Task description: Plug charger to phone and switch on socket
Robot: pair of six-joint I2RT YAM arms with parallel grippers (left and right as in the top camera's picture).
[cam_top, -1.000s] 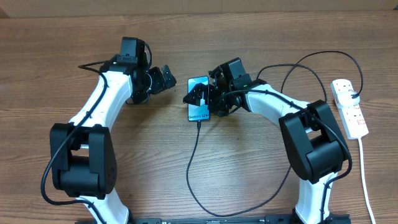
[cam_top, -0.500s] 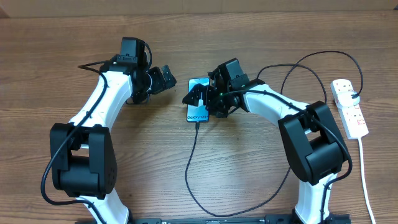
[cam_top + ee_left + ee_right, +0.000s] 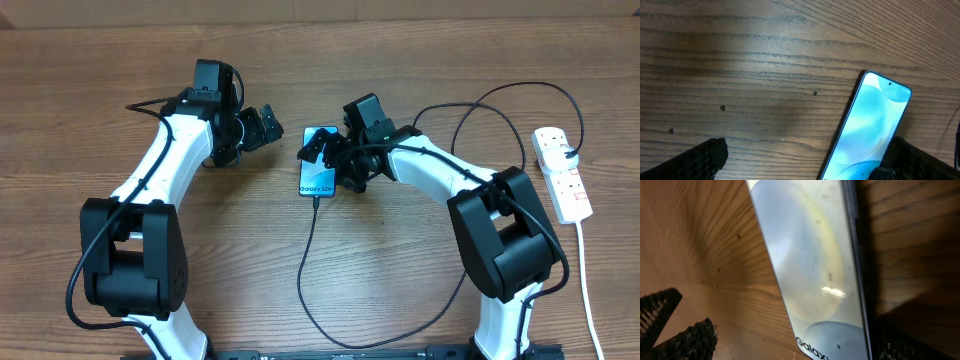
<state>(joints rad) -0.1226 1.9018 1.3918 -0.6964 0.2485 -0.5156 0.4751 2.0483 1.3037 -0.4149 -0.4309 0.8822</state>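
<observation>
Jaws wide on both arms, empty. Risk: nudging phone (image 3: 316, 182) with right gripper (image 3: 325, 160), tugging charger (image 3: 308, 260) loose before switching right-side socket (image 3: 562, 175).

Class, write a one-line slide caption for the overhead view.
Right gripper, jaws open, over the lit phone, charger cable at its lower edge; left gripper open alongside; socket far right.
</observation>
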